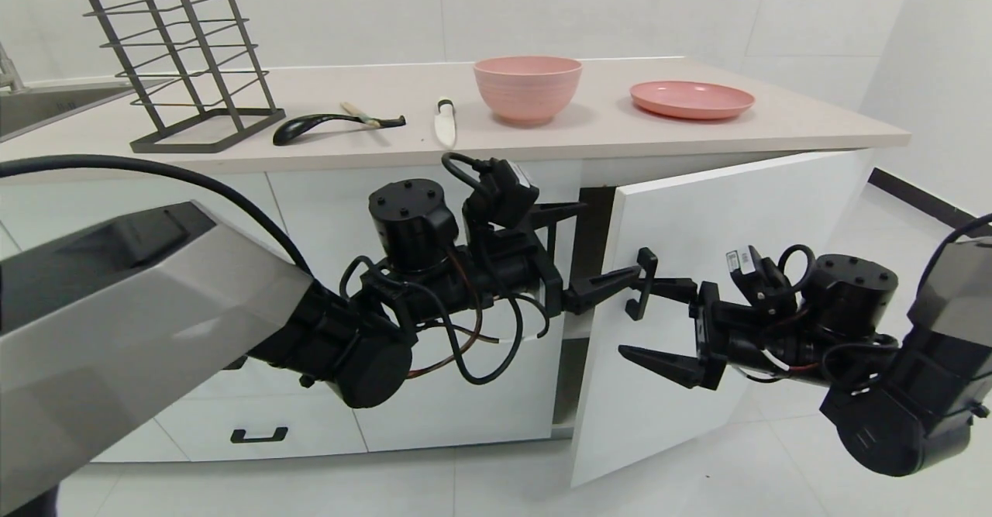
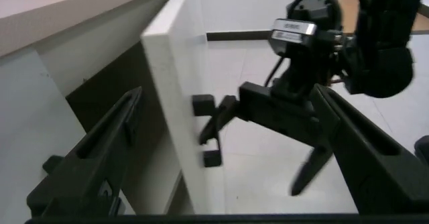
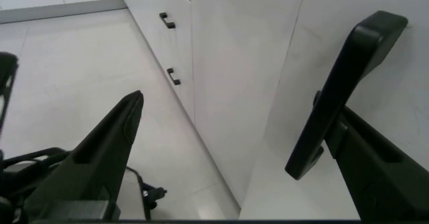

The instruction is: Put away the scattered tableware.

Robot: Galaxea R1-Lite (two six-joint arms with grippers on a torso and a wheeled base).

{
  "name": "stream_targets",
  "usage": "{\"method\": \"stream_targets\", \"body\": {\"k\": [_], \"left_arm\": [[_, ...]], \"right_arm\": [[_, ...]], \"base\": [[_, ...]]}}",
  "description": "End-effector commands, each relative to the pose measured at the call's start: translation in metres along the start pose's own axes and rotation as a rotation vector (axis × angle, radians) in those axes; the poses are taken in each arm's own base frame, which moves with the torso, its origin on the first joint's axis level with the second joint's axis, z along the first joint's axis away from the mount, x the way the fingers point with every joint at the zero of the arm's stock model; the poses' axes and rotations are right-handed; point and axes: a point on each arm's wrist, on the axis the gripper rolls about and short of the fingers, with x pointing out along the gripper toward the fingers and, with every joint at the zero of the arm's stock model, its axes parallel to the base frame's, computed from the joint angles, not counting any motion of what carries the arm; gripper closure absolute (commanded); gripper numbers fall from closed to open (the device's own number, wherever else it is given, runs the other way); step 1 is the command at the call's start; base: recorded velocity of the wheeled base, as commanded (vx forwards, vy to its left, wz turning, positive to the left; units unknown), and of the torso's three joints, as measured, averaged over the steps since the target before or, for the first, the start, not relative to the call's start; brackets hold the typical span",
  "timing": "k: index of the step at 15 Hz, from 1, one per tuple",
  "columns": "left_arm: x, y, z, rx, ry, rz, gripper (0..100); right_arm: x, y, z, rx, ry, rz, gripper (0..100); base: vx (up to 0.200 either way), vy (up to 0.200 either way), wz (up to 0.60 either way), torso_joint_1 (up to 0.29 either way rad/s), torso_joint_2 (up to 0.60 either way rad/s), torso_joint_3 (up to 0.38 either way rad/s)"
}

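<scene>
Pink bowl (image 1: 528, 87) sits on the countertop (image 1: 814, 133), toward the back. Pink plate (image 1: 692, 99) is at its 3 o'clock. A white utensil (image 1: 445, 122) lies near at 9, then a black spoon (image 1: 310, 125) w/ a small pale-handled utensil (image 1: 360, 114) across its handle, then a wire rack (image 1: 182, 52).

All tableware is well apart from both grippers, which are below counter level by the open cabinet door (image 1: 736, 215). Bowl is approx. 11 o'clock from left gripper (image 1: 589, 249); plate is approx. 12 from right gripper (image 1: 659, 327).

Left gripper: jaws apart, straddling the door's edge. Right gripper: jaws apart, nothing held, upper finger at the door handle (image 1: 640, 283); contact unclear.
</scene>
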Motion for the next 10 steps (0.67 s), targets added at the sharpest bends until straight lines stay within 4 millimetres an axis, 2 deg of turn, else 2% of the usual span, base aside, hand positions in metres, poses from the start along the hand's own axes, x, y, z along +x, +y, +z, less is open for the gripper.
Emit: {"method": "stream_targets", "body": {"k": [1,8,10], "left_arm": [[0.014,0.005,-0.013,0.005,-0.011,-0.008,0],[0.060,-0.007,-0.027,0.038,-0.090,-0.059,0],[0.063,-0.011,-0.026,0.039,-0.097,-0.069,0]], "right_arm": [[-0.010,0.007,0.011,-0.030,-0.016,-0.004,0],[-0.012,0.005,0.011,-0.035,-0.018,-0.012,0],[-0.014,0.002,0.009,-0.031,-0.014,-0.025,0]], "base": [[0.000,0.000,0.00,0.000,0.00,0.000],[0.000,0.000,0.00,0.000,0.00,0.000],[0.000,0.000,0.00,0.000,0.00,0.000]]}}
